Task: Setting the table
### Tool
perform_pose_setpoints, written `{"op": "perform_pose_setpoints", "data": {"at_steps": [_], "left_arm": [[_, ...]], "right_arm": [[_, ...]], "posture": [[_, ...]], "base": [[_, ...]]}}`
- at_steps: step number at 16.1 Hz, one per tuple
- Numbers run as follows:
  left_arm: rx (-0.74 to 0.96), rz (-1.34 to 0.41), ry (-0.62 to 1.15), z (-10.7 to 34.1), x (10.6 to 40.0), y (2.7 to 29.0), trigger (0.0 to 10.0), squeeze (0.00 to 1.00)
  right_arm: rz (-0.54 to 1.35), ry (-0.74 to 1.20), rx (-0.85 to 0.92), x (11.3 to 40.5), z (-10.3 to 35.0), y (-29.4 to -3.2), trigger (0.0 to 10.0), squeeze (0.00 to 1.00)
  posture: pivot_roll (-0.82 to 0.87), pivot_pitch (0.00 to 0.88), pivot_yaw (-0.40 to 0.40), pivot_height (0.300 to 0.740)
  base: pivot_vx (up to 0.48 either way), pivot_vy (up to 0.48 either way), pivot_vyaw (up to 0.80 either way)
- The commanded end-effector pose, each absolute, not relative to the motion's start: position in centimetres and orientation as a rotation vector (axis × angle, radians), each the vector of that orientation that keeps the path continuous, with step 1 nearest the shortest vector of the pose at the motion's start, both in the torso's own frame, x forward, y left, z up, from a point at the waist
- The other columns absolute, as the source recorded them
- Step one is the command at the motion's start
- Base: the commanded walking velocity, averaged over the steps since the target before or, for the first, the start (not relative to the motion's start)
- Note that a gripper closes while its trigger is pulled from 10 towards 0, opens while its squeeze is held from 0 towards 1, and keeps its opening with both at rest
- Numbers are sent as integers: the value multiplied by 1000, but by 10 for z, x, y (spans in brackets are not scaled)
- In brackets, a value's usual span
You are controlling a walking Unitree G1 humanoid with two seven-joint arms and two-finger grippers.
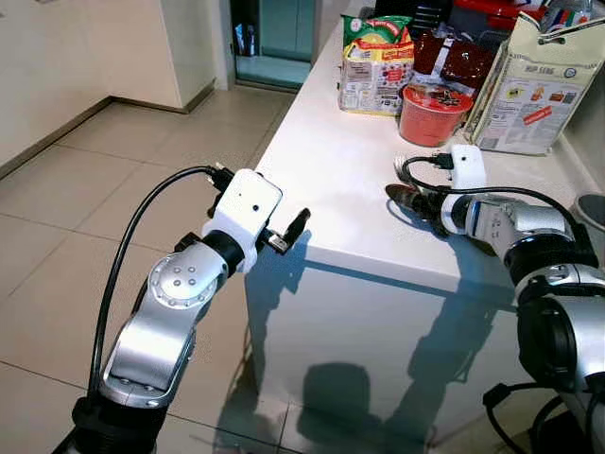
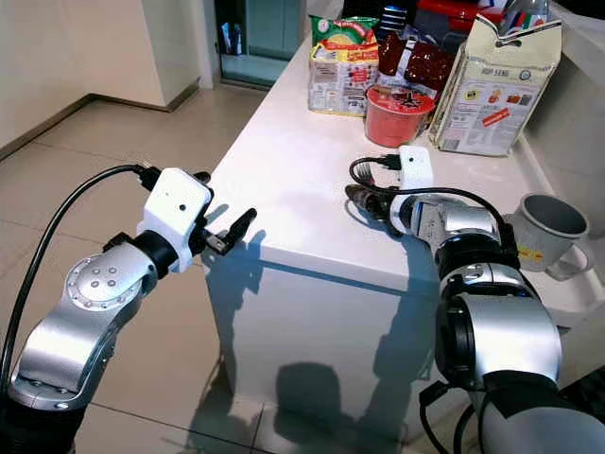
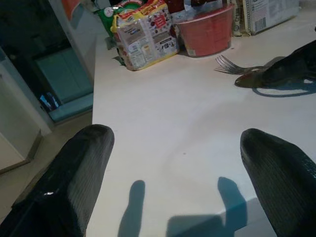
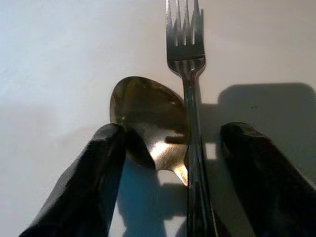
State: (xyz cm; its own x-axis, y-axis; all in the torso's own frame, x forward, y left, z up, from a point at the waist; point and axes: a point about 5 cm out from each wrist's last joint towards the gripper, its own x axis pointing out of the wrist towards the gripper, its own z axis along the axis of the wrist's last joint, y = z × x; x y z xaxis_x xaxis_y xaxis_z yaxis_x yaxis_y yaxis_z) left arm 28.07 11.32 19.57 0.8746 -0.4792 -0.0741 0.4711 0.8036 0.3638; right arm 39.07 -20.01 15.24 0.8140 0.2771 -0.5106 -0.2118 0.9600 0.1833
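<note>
While your right gripper (image 4: 168, 168) rests on the white counter (image 1: 350, 180), fingers spread around spoon (image 4: 148, 123) and fork (image 4: 187, 59), your left gripper (image 1: 288, 232) hovers spread off the edge.

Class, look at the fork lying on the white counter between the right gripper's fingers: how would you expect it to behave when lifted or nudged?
The fork looks like thin polished metal, so probably stiff and light, yet slippery against the smooth counter. Lying flat beside the spoon, it seems unlikely to roll, though a nudge may shift both together. The right gripper is open around them, so a pinch might catch the spoon too.
</note>
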Motion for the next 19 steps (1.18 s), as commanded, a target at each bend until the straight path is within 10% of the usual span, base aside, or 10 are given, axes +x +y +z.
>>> {"op": "perform_pose_setpoints", "data": {"at_steps": [1, 19], "left_arm": [[403, -521, -23, 197, 278, 111, 10000, 0], [402, -416, -36, 198, 288, 116, 10000, 0]], "right_arm": [[300, 731, 182, 373, 116, -195, 0, 0], [228, 503, 416, 385, 145, -213, 0, 0]], "posture": [[58, 0, -59, 740], [40, 0, -86, 740]], "base": [[0, 0, 0], [0, 0, 0]]}}
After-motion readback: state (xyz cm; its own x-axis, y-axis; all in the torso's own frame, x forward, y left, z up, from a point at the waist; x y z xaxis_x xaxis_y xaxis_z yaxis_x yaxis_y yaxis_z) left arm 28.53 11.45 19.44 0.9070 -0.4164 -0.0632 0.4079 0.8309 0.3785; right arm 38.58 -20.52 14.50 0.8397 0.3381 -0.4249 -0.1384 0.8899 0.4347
